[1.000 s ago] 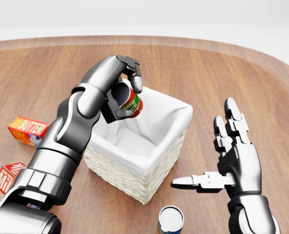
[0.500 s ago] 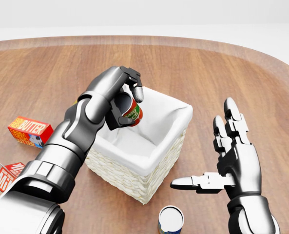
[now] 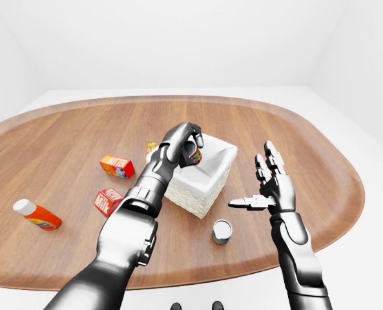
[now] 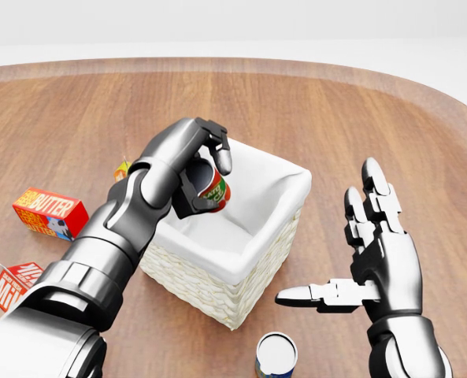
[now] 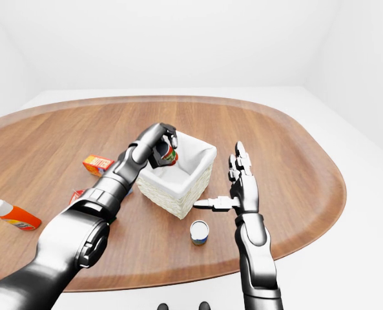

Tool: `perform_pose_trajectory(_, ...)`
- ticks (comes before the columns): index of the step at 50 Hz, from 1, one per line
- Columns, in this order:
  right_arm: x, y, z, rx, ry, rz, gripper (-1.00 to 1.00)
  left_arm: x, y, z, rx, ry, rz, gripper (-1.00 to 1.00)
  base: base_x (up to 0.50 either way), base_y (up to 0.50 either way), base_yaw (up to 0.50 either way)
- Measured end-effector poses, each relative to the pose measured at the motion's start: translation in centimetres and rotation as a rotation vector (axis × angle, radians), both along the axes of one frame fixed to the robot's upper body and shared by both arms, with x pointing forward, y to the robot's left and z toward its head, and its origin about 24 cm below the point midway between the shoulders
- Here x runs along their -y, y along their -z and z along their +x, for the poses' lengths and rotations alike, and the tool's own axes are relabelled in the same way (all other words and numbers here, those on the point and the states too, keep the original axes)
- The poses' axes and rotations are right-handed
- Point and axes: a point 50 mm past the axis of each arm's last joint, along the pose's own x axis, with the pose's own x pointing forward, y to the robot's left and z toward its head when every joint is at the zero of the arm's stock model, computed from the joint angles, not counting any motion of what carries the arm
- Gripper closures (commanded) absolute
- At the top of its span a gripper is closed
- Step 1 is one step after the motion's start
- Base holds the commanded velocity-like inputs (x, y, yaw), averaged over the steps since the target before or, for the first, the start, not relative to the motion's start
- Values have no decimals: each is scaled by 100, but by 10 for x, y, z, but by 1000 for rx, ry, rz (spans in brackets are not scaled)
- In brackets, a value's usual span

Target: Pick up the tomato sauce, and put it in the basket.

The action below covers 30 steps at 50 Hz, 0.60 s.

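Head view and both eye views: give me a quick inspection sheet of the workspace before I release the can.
Surface: rounded wooden table, white floor around it.
Job's things: red-and-green tomato sauce can, held tilted above the white-lined woven basket, over the opening near its left rim; not yet inside.
Clutter: orange butter box and red milk carton left of the basket; upright tin with a blue label below it; orange bottle with a white cap lying far left; small yellow item partly hidden behind the left arm.
Grippers: left hand closed on the can; right hand open, empty, right of the basket.
Cables: nothing seen.
Surroundings: plain white walls.
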Motion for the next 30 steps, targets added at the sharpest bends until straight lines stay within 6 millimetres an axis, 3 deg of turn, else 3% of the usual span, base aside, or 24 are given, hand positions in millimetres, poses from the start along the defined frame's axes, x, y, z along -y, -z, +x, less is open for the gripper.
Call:
perform_pose_trajectory(3,0,0,0,-1,0,0,-100,0,1,0,-1,-1,0,100,0,0,0)
perform_pose_trajectory(5,0,0,0,-1,0,0,-100,0,1,0,-2,-2,-4,81,0,0,0)
perform_pose_trajectory(7,0,0,0,-1,-1,0,-100,-1,1,0,-2,-4,-9,4,0,0,0)
perform_pose_trajectory(8,0,0,0,-1,-1,0,-100,0,1,0,-1,-5,-10,-84,0,0,0)
perform_pose_trajectory(9,0,0,0,-1,-1,0,-100,0,1,0,0,-5,-12,-100,0,0,0)
perform_pose_trajectory(30,-1,2,0,-10,-3,0,-100,1,0,0,16,-13,-26,-100,0,0,0)
